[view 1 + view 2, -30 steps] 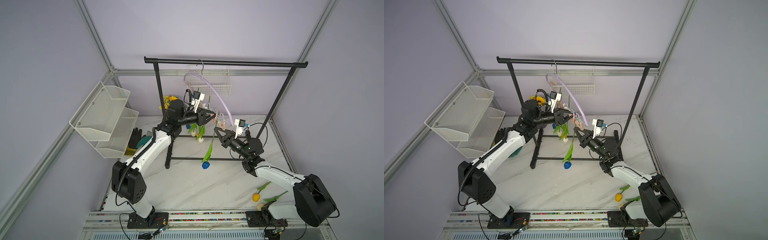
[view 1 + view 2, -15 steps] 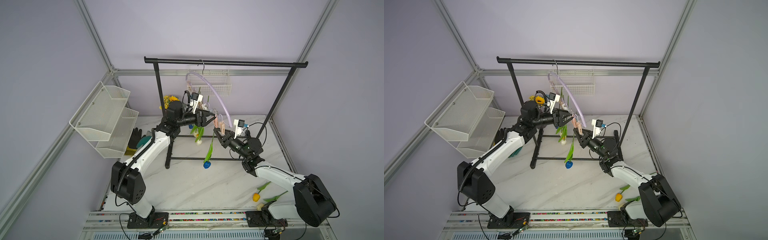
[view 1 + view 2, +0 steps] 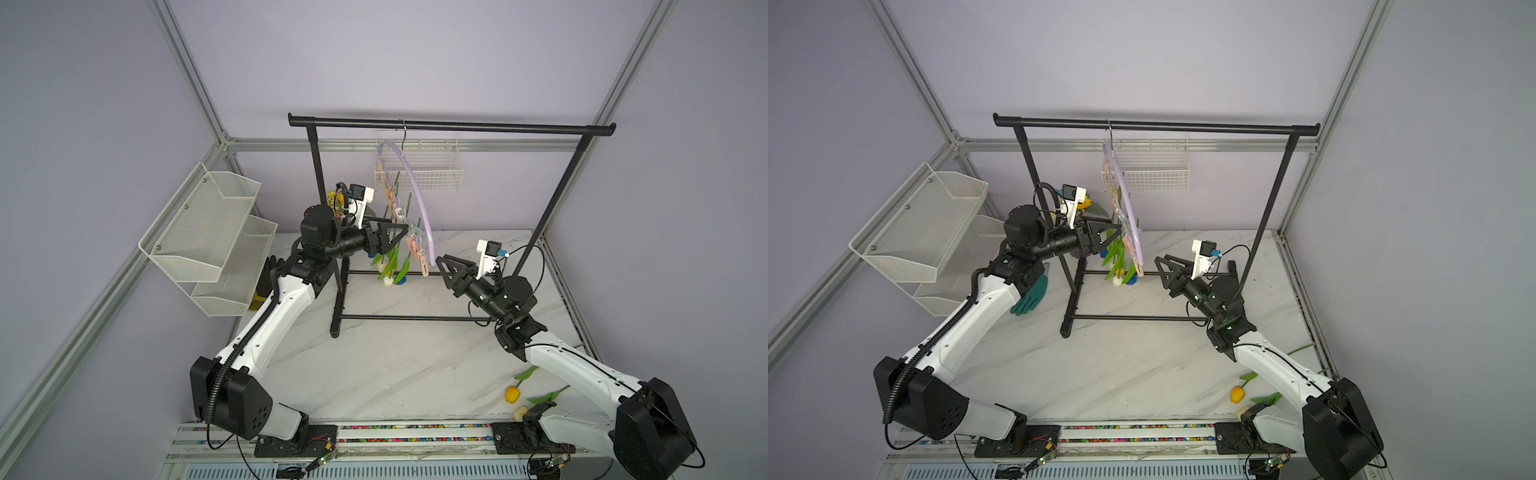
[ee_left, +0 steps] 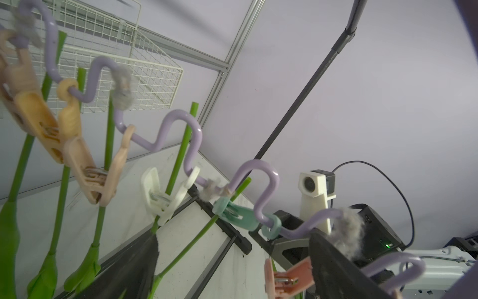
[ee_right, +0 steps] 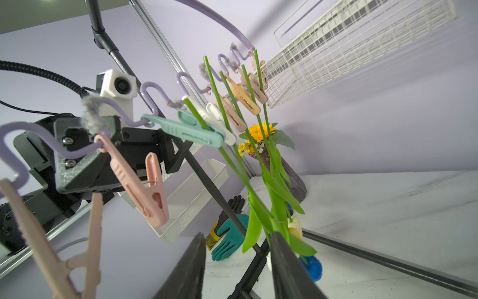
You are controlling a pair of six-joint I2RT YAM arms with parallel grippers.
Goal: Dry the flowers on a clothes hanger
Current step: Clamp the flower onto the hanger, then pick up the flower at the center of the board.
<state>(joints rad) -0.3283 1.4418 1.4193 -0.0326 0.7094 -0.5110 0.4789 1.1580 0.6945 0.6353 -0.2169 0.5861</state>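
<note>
Flowers (image 3: 392, 266) hang heads-down, pegged to lilac clothes hanger (image 3: 417, 195); left gripper (image 3: 400, 237) and right gripper (image 3: 441, 266) both parted.

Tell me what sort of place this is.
Probably a robot test cell staged as a laundry corner: an aluminium frame around plain lilac walls, a white left arm and right arm mounted at the edge of a marble-look table, and a black garment rack carrying a peg hanger.

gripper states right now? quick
Left gripper: open, beside the hanger, holding nothing.
Right gripper: open, holding nothing.
</note>
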